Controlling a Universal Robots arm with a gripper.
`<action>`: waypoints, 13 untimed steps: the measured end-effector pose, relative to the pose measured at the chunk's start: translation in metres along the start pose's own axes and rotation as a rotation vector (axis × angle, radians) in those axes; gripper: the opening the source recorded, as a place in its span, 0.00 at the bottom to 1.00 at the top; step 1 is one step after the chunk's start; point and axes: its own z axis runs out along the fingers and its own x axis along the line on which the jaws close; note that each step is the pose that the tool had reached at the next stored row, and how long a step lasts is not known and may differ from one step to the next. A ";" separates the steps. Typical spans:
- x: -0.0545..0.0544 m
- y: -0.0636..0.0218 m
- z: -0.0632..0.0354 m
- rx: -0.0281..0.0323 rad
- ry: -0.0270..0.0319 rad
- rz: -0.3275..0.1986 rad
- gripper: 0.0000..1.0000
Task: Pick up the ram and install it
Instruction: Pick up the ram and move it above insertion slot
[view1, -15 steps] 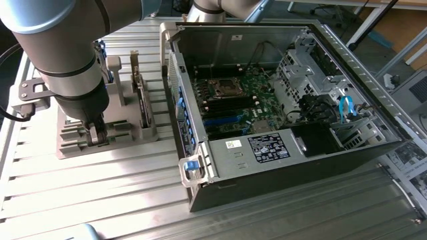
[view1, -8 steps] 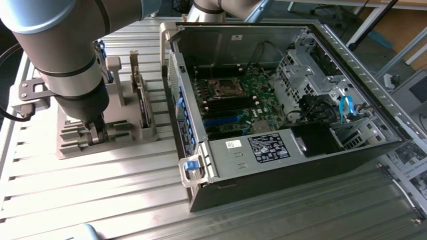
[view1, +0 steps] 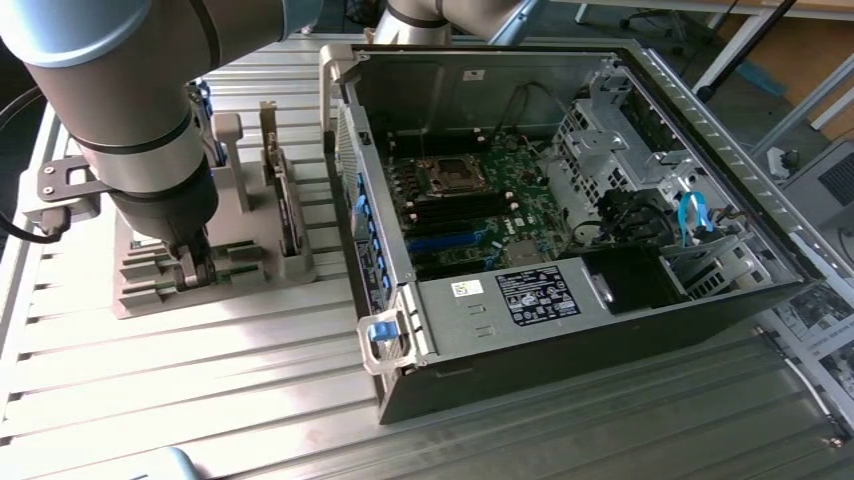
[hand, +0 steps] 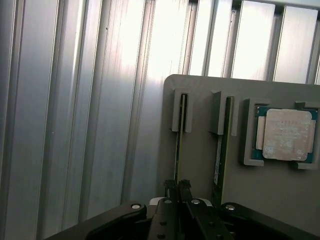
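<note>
Quick update from the bench. My pincer (hand: 177, 186) is down at the grey holder (hand: 270, 192), and its two black fingertips (hand: 170, 186) are squeezed narrow onto the thin edge of the ram (hand: 179, 140). So I've got a pinch on it. The ram stands on edge in its slot and runs straight out ahead of the pincer, with its far end tucked between two small grey posts. From what I can see it's gripped but sitting in the slot, not lifted out.

Just beside the pincer is the second stick (hand: 223, 145). It's parallel to the one I'm holding, in its own slot, and my fingers aren't touching it. Further out on that same side, past the second stick, the processor (hand: 284, 134) lies flat in a square recess, silver lid up with a green border around it.

In the exterior view my pincer (view1: 194, 268) hangs straight down under the arm onto the holder (view1: 260, 262). The PC case (view1: 641, 330) is well apart from the pincer, off toward the exterior view's right. It's lying open with the motherboard (view1: 487, 205) facing up. Everything sits on a ribbed aluminium table (view1: 200, 385).
</note>
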 end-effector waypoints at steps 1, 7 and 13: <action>0.000 0.0000 0.0000 0.0000 0.0000 0.000 0.13; 0.000 0.0000 -0.0013 -0.0001 0.0003 0.000 0.13; 0.000 0.0000 -0.0061 -0.0001 0.0004 0.000 0.13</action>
